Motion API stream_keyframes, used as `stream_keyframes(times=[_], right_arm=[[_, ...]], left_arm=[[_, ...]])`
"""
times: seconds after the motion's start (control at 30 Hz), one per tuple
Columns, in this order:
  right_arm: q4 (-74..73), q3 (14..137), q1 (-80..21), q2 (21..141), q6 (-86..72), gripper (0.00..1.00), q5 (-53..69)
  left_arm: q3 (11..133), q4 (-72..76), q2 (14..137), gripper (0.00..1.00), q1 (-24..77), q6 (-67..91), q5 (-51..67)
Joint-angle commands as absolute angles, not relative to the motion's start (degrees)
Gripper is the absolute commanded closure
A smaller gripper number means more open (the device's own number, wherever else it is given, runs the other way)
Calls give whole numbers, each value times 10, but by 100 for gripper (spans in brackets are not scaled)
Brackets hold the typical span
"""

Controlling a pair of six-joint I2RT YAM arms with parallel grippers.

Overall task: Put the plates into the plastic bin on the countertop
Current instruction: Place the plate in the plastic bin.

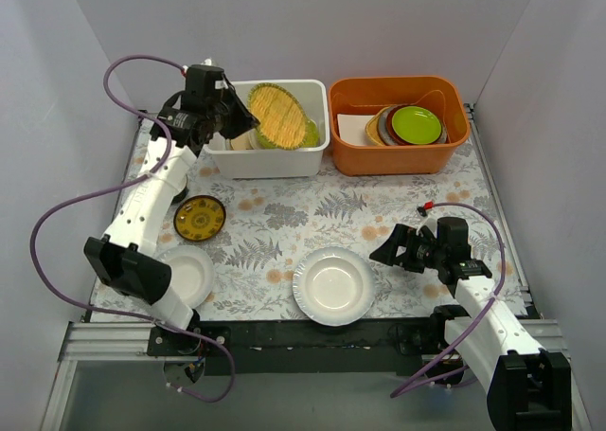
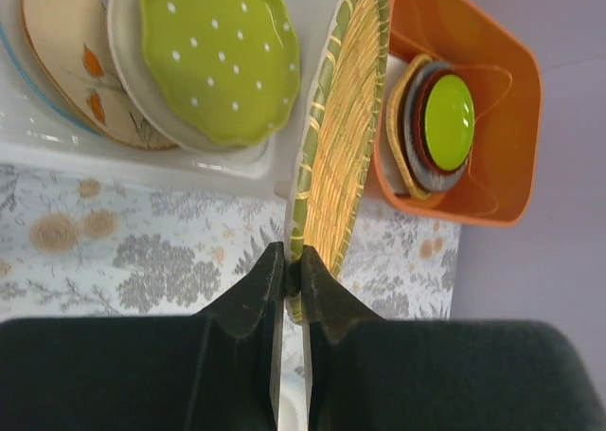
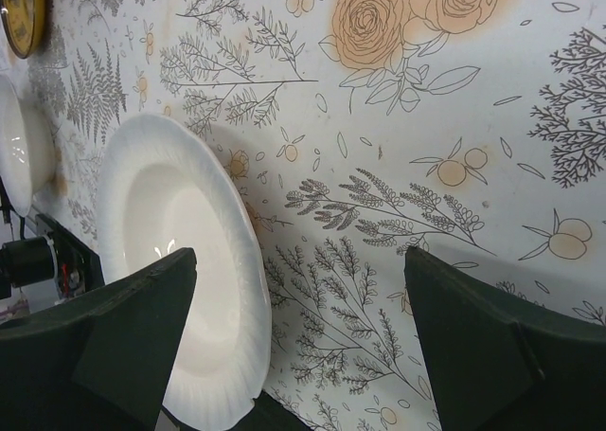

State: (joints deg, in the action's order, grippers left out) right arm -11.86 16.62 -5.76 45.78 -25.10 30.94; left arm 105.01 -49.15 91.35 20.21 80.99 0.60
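Note:
My left gripper (image 1: 242, 120) is shut on the rim of a woven bamboo plate (image 1: 281, 116) and holds it tilted over the white plastic bin (image 1: 275, 160); the wrist view shows the fingers (image 2: 248, 294) pinching the plate (image 2: 336, 137). In the bin lie a green dotted plate (image 2: 216, 52) and a beige branch-print plate (image 2: 71, 57). On the countertop (image 1: 284, 213) lie a plain white plate (image 1: 332, 285), a second white plate (image 1: 192, 272) under the left arm, and a small dark-yellow plate (image 1: 200, 217). My right gripper (image 1: 386, 253) is open, just right of the white plate (image 3: 185, 260).
An orange tub (image 1: 399, 156) stands right of the bin and holds a stack with a lime-green plate (image 1: 417, 124) on top. Grey walls close the back and sides. The table's black front edge (image 1: 312, 336) runs below the plates.

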Motion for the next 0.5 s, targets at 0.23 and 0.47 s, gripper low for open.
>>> stream_keyframes(times=[0.23,0.47], right_arm=[[-117,187,-59,461,-239,2,303],[-112,180,-59,465,-238,2,306]], left_arm=[[1206,-472,1040,100,113,791,116],[1209,-446,1085,100,99,800,128]])
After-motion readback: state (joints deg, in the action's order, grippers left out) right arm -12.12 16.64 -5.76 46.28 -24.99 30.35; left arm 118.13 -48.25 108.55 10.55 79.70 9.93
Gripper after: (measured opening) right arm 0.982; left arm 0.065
